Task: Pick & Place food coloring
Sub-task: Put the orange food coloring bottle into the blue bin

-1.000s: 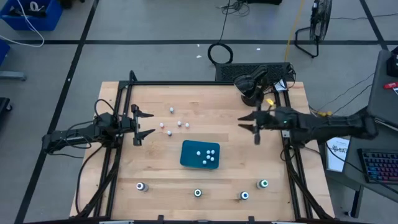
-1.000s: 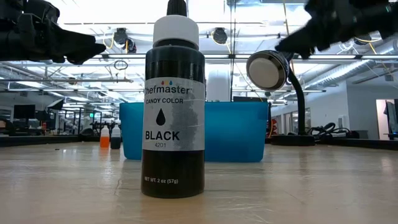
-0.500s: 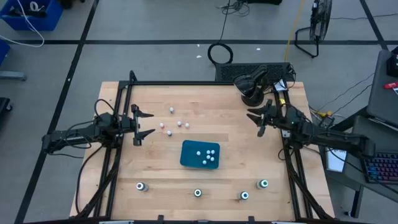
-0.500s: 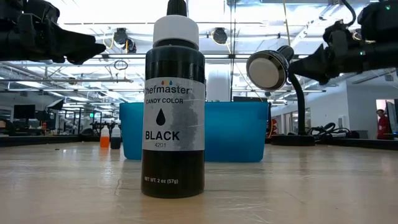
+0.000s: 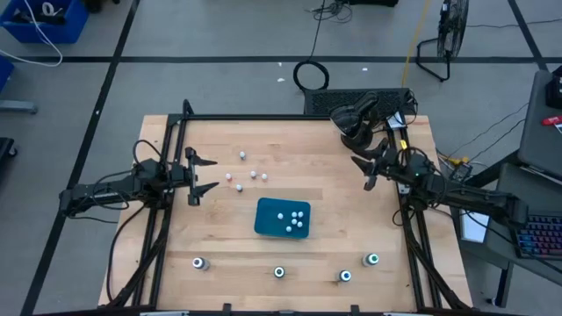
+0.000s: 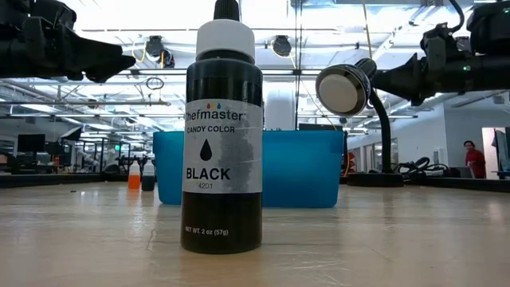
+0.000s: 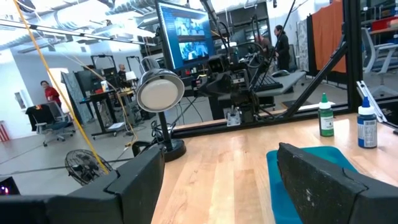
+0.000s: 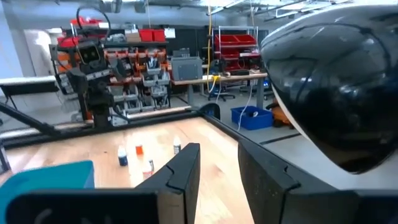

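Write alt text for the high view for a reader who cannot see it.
A teal tray holding several small white-capped food coloring bottles sits mid-table, with a few more small bottles loose beyond it and four dark bottles along the near edge. The left hand and right hand hover open at opposite sides, holding nothing.

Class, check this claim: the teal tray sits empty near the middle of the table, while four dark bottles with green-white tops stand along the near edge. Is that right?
Not quite. The teal tray is not empty: the high view shows several small white-capped bottles inside it. The rest holds: the tray sits near the middle of the table, and four dark bottles with green-white tops stand along the near edge.
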Available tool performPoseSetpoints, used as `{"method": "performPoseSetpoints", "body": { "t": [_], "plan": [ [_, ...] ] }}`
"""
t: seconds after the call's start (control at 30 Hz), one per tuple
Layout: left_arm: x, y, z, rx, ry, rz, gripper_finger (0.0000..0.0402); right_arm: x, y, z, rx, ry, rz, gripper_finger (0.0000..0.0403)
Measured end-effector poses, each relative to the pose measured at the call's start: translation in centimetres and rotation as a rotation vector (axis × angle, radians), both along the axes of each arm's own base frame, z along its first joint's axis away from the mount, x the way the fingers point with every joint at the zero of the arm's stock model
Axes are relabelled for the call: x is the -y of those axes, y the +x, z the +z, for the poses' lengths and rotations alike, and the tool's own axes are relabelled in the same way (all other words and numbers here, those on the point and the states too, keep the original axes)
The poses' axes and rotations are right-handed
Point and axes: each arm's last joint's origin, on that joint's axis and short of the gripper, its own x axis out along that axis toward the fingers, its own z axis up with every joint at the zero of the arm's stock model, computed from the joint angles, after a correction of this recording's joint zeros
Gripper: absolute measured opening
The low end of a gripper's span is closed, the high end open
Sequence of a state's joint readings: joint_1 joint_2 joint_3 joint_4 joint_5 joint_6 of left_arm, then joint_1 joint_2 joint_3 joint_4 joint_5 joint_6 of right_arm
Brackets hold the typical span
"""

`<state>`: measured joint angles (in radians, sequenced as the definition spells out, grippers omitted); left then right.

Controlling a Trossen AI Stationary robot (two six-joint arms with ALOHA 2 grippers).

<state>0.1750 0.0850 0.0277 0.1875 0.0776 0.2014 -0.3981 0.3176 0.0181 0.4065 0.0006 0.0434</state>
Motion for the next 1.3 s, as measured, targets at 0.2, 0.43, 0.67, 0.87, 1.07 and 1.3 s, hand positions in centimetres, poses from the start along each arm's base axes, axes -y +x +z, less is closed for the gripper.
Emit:
{"method": "performPoseSetpoints", "body": {
  "t": [0.2,0.43,0.67,0.87,1.07,1.3],
  "plan": [
    [0.00,0.00,0.00,0.009,-0.091,-0.012,0.0306,0.00,0.00,-0.01,0.004,0.011,0.002,0.0098],
    [0.00,0.00,-0.03,0.022,-0.263,-0.035,0.0306,0.00,0.00,-0.01,0.018,0.044,0.006,0.0096],
    [0.00,0.00,0.01,0.023,-0.224,-0.029,0.0306,0.00,0.00,-0.02,0.019,0.045,0.006,0.0100],
    [0.00,0.01,-0.06,0.018,-0.254,-0.033,0.0306,0.00,0.00,-0.02,0.019,0.046,0.006,0.0100],
    [-0.02,0.04,-0.34,-0.001,-0.343,-0.033,0.0306,0.00,0.00,-0.02,0.019,0.045,0.006,0.0100],
    [-0.65,0.01,-0.63,0.016,-0.396,0.182,0.0306,0.00,0.00,-0.03,0.018,0.046,0.006,0.0100]
  ]
}}
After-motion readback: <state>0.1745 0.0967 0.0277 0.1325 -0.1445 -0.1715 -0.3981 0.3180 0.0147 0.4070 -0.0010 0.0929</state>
